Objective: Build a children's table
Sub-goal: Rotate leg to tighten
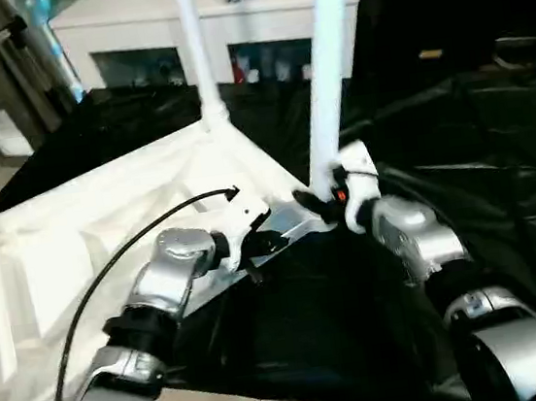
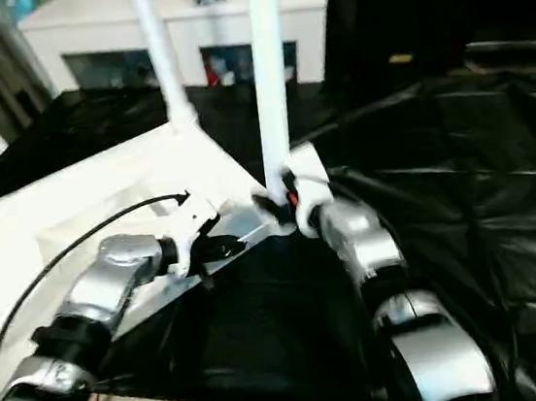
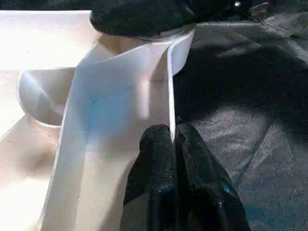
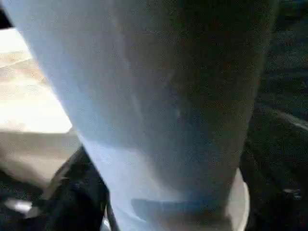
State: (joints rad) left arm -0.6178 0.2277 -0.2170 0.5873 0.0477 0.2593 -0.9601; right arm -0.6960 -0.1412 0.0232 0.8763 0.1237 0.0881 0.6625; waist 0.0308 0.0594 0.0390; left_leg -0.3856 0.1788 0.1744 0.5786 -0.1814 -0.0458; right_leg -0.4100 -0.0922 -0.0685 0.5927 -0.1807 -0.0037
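Nearest, the two silver forearms reach forward over black plastic sheeting (image 1: 495,133) toward the near right corner of the upturned tabletop (image 1: 87,242), which lies ribbed side up to the left, so its corner sockets face upward to take legs. The left gripper (image 3: 173,139) is pinched closed on the thin upright rim of the tabletop just left of that corner, apparently to steady the piece while a leg is worked in. The right gripper (image 1: 331,198) grasps the base of a white leg (image 1: 325,66) standing upright at that corner socket (image 3: 180,48), held low where it can be pressed or twisted home. Farther back, a second leg (image 1: 196,53) already stands in the far corner. Beyond is a white cabinet (image 1: 130,32).
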